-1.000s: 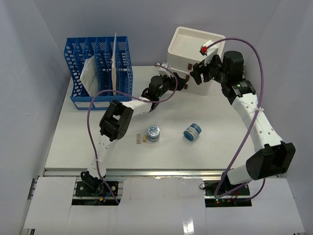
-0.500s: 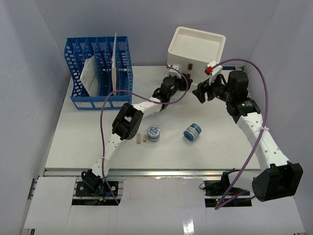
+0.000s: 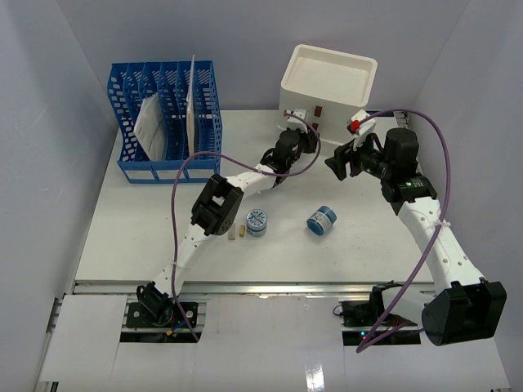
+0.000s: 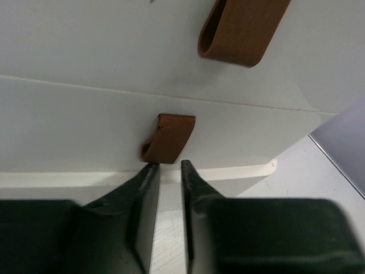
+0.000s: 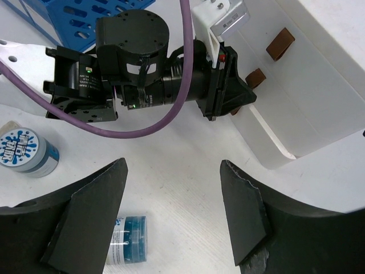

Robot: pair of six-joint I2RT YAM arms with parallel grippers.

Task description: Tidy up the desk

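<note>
Brown tab [image 4: 168,138]: a small loop handle on the middle drawer front, just beyond the tips of the left claw [image 4: 167,166]. One tip seems to touch its underside, but the tab is not between the jaws.
Left claw: jaws narrow, with a slim gap showing white and nothing pinched. I judge the gap is set to suit so thin a loop.
Upper tab [image 4: 242,28]: a matching handle above the left claw and to one side, well clear of it.
Drawer box [image 3: 365,91]: white, directly ahead of the left claw. The bottom drawer sticks out a little, as far as I can tell.
Right claw [image 5: 165,211]: jaws wide, holding nothing, hanging over the desk beside the left claw. It is probably kept back so the drawer has room to slide out.
Desk [image 3: 147,237]: white tabletop beneath both claws, reaching from the box to the arm bases.
Toppled jar [image 5: 126,240]: blue, lying on its side directly below the right claw.
Standing jar [image 5: 25,151]: upright with a patterned lid, off to one side of the right claw, near the left arm's elbow.
Tan pieces [image 3: 236,233]: two small bits just beside the standing jar, well behind the left claw.
File rack [image 3: 163,122]: blue, well apart from the left claw, with papers upright in its slots.
</note>
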